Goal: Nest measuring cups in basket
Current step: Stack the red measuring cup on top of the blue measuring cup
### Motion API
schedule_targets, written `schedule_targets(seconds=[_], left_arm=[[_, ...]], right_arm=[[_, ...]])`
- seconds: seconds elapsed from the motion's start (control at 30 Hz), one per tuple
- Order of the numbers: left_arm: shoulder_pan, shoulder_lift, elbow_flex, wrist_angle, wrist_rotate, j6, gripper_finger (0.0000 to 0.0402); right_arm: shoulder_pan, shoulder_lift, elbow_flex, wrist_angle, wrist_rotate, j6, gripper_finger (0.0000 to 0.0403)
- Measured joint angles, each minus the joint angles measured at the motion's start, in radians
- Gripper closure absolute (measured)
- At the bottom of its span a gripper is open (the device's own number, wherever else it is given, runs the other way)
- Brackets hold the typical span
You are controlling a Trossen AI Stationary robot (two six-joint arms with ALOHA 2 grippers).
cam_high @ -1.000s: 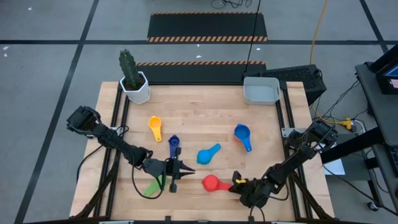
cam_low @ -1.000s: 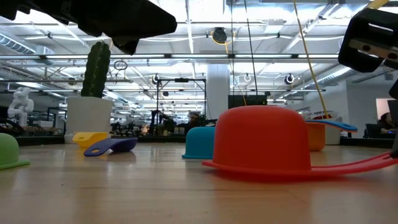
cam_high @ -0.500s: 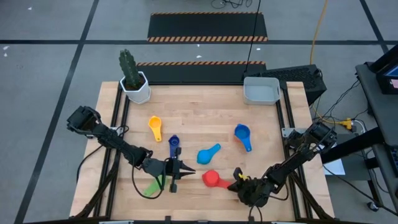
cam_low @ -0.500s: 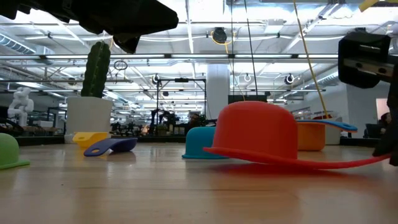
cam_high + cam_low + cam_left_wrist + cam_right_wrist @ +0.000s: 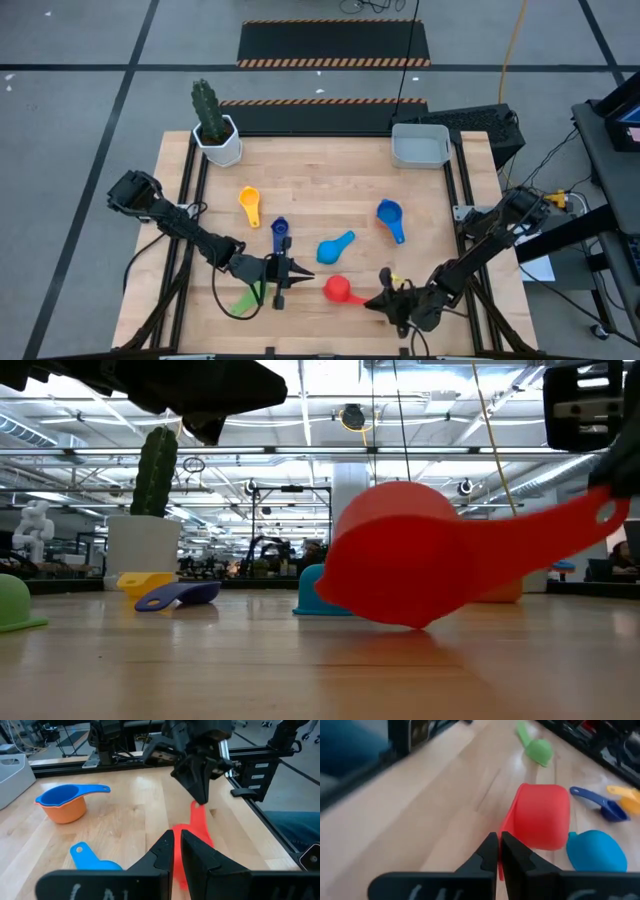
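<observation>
Because the red cup [image 5: 339, 290] lies mouth-down at the near edge of the worktop [image 5: 330, 170], far from the basket [image 5: 419, 147] at the far right corner, the right pincer [image 5: 392, 297] takes it by the thin handle, its fingers clamped together on that strip. With the handle raised, the bowl tips up, and in the low view only its lowest edge looks to touch the wood. That tilt seems the start of a lift, and the narrow handle is the one part such slim fingers can close on.

Nothing is in the basket yet. An orange cup with a royal blue cup [image 5: 389, 214] sitting in it stands right of centre, already nested. A light blue cup [image 5: 334, 246] lies just beyond the red one. The yellow cup [image 5: 249, 203] and dark blue cup [image 5: 280, 231] sit left of centre. The green cup [image 5: 243, 300] lies near the left front corner.

The left pincer [image 5: 279, 272] waits beside the green cup, fingers nearly together, holding nothing.
</observation>
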Motion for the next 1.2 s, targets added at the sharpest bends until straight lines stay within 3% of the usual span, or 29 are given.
schedule_targets(seconds=[0.23, 0.63, 0.73, 1.0, 1.2], left_arm=[[-0.024, 0.0, 0.0, 0.069, 0.014, 0.068, 0.0364], [-0.046, 0.019, 0.006, 0.148, 0.015, 0.137, 0.0355], [-0.046, 0.067, 0.035, 0.159, 0.015, 0.156, 0.0317], [-0.015, 0.284, 0.266, 0.089, 0.021, 0.218, 0.0177], [0.01, 0.384, 0.445, -0.148, 0.032, 0.202, 0.0139]], right_arm=[[-0.008, -0.035, 0.001, -0.031, 0.006, 0.195, 0.0402], [-0.024, -0.035, 0.001, -0.084, 0.026, 0.305, 0.0402], [-0.031, -0.035, 0.001, -0.085, 0.026, 0.314, 0.0402], [-0.038, -0.035, -0.02, -0.074, 0.026, 0.355, 0.0402], [-0.042, -0.035, -0.032, -0.067, 0.026, 0.377, 0.0402]])
